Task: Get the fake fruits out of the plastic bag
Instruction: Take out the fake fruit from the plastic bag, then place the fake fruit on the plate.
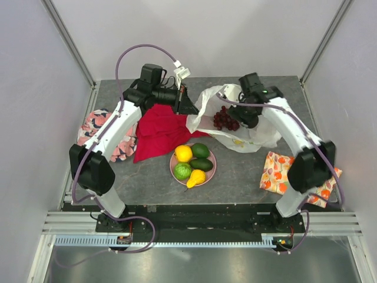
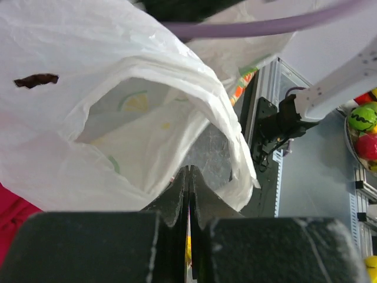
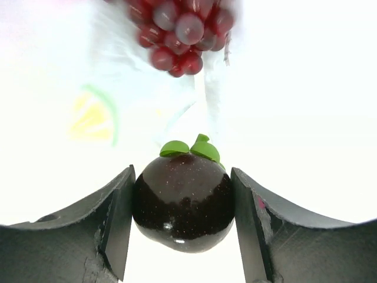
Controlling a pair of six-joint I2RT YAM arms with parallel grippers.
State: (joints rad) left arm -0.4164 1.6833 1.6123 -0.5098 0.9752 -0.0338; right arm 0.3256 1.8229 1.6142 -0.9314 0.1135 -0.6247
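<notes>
here, left fingers [image 2: 174, 200] pinch the plastic bag [image 2: 118, 71], right fingers [image 3: 115, 221] clamp a dark round fruit [image 3: 184, 200].

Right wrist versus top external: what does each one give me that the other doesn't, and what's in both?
Only the right wrist: a dark purple fruit with green leaves, gripped between the right pincer fingers inside the bag. Only the top external: the pink plate holding the small watermelon, yellow citrus, avocados and pear, and the left pincer pinching the bag's edge beside the red cloth. Both: the grape bunch and the plastic bag.
</notes>
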